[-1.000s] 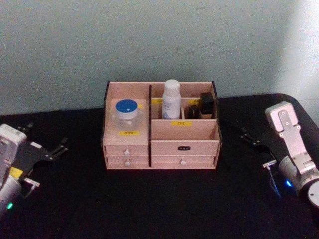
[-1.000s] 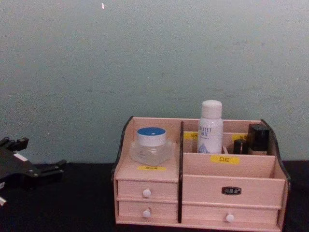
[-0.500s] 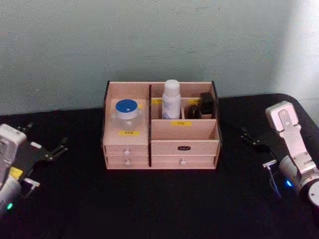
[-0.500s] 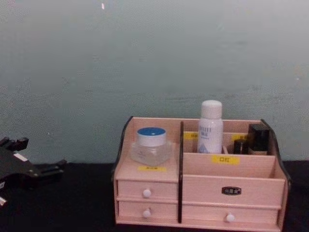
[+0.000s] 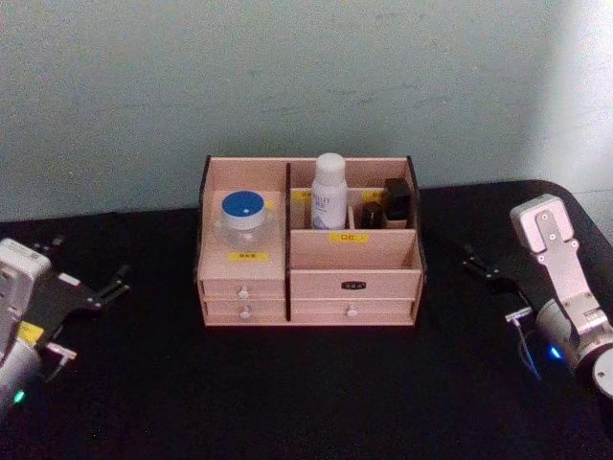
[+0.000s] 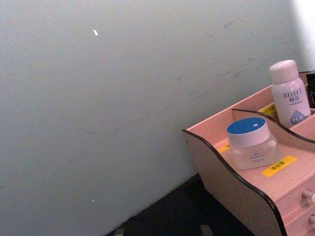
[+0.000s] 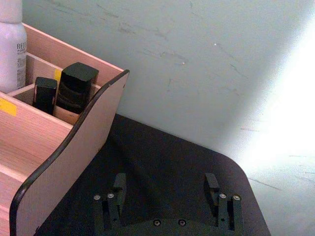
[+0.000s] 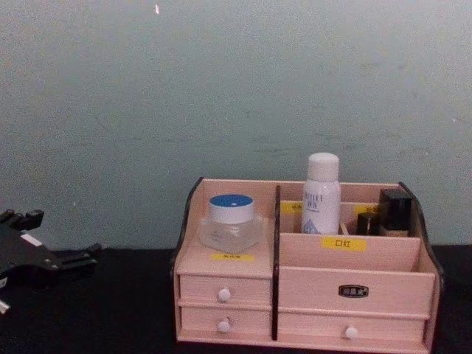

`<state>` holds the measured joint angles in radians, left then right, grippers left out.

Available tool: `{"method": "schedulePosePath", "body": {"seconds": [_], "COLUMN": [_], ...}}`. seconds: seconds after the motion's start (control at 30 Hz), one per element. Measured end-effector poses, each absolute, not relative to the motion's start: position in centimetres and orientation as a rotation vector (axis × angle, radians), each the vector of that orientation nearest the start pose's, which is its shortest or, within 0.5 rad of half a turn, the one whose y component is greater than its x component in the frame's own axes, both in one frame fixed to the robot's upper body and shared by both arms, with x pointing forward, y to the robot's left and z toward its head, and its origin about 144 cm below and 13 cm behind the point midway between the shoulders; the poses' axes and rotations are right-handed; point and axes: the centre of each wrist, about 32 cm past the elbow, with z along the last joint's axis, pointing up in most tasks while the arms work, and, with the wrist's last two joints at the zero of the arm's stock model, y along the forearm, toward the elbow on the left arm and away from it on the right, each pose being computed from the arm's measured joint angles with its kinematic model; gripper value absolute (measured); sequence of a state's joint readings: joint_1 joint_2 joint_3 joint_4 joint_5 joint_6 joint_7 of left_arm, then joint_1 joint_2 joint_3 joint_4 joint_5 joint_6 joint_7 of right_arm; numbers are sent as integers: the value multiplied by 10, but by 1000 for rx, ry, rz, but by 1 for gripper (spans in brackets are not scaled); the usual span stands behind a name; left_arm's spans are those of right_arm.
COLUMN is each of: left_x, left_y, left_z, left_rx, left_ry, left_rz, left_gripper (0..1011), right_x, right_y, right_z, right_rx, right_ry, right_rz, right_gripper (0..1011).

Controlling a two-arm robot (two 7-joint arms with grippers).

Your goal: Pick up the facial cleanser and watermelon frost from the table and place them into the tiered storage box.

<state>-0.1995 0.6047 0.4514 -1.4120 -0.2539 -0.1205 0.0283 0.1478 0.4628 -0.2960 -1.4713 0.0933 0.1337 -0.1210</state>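
**A:** Where do the two items sit?

**B:** Both are in the tiered storage box (image 5: 354, 266), which stands at the middle of the table's (image 5: 306, 393) far edge. The watermelon frost (image 5: 245, 218) stands on the raised left shelf above the small drawers. The facial cleanser (image 5: 329, 192) stands upright in the back compartment just right of the dark divider, with two small dark bottles (image 5: 396, 201) in the cells to its right.

**A:** And the claws?

**B:** The left gripper (image 5: 96, 307) rests low near the table's left edge, fingers spread and holding nothing. The right gripper (image 7: 167, 189) sits near the right edge, beside the box's dark-edged side panel but apart from it, also spread and empty.

**A:** So what is there to do?

**B:** By my reading both placements are done, so the job is simply to finish cleanly. I'd check that the cleanser is upright and the jar isn't overhanging its shelf's front lip; both look settled. Any arm motion should go outward or upward, away from the box.

**A:** Room for that?

**B:** Plenty. Bare black cloth runs along the near edge and on both sides. The only tight spot is behind, where the box backs onto the wall, and the tall cleanser is the thing a careless sweep would topple.
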Motion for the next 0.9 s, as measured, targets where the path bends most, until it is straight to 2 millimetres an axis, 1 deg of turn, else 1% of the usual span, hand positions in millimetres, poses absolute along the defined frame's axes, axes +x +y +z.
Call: {"method": "schedulePosePath", "body": {"seconds": [0.9], "left_x": [489], "left_y": [310], "left_z": [1140], "left_rx": [304], "left_ry": [-285], "left_rz": [1248], "left_gripper": [1001], "right_x": [489], "right_y": [-290], "right_z": [1151], "right_rx": [-434], "right_ry": [-221], "right_rz": [-1459], "right_gripper": [1003]}}
